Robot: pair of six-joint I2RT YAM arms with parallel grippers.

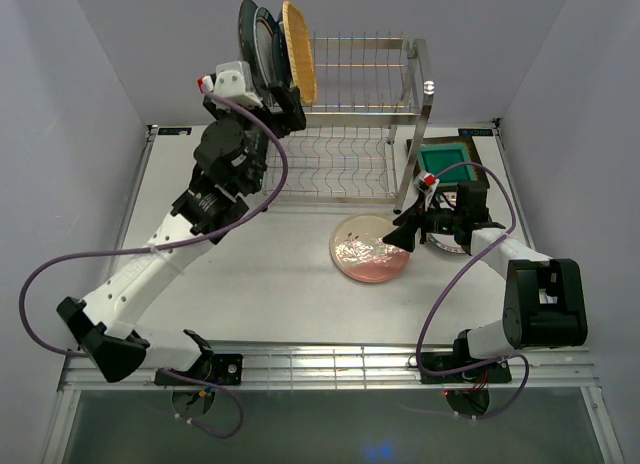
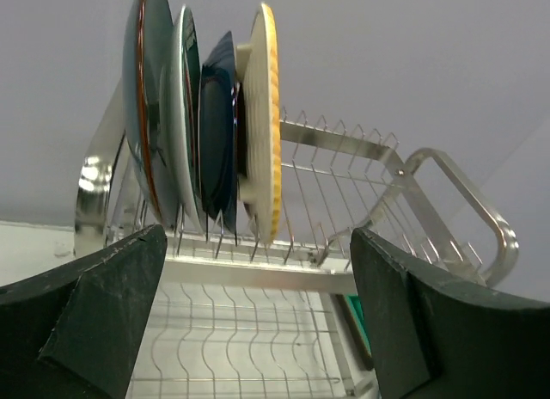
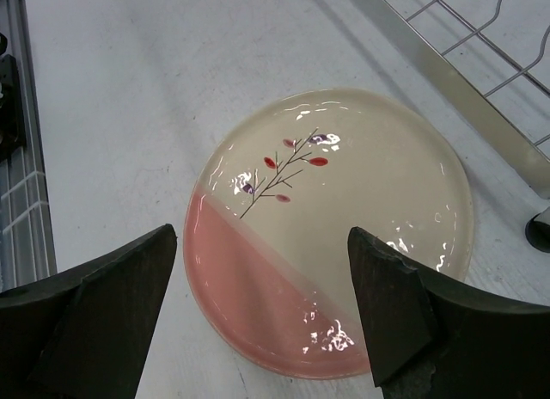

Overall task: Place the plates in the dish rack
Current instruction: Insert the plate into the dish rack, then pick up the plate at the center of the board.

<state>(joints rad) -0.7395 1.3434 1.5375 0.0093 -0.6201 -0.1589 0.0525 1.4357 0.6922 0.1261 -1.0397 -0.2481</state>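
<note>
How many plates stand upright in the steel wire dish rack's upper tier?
4, all at the upper tier's left end of the steel wire dish rack: dark teal round plate, white plate, dark blue plate, orange woven plate. A thin one between them could be hidden.

There are two robot arms (image 1: 150,274), one dish rack (image 1: 370,114) at twelve o'clock, four plates (image 2: 258,132) standing in it, one pink plate (image 3: 344,236) near the middle, one green plate (image 1: 447,165) at two o'clock, and one half-hidden white plate (image 1: 441,247) at three o'clock.
</note>
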